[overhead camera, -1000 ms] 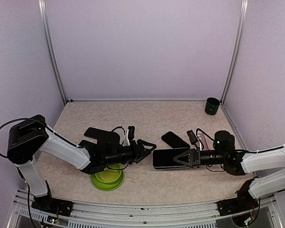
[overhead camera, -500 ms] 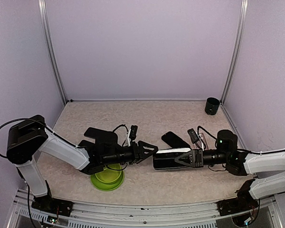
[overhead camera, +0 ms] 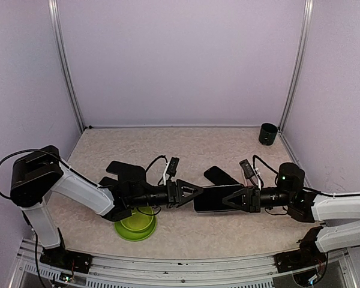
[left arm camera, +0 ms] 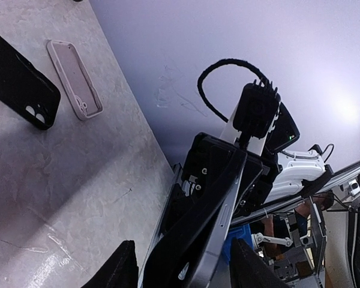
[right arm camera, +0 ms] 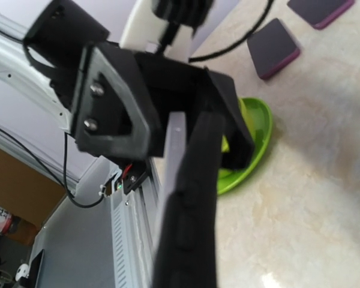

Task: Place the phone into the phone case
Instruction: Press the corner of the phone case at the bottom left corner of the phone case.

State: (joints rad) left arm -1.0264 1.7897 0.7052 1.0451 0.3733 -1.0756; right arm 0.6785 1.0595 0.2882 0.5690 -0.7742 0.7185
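The right claw (overhead camera: 229,200) grips one end of the phone (overhead camera: 213,198), clear of the tabletop (overhead camera: 186,150). The phone's long axis runs straight ahead of it to the left claw (overhead camera: 195,194), which is spread wide and straddles the free end.

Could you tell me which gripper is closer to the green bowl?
Left. The left gripper is just beyond and to the right of the green bowl; the right gripper is farther right, holding the phone.
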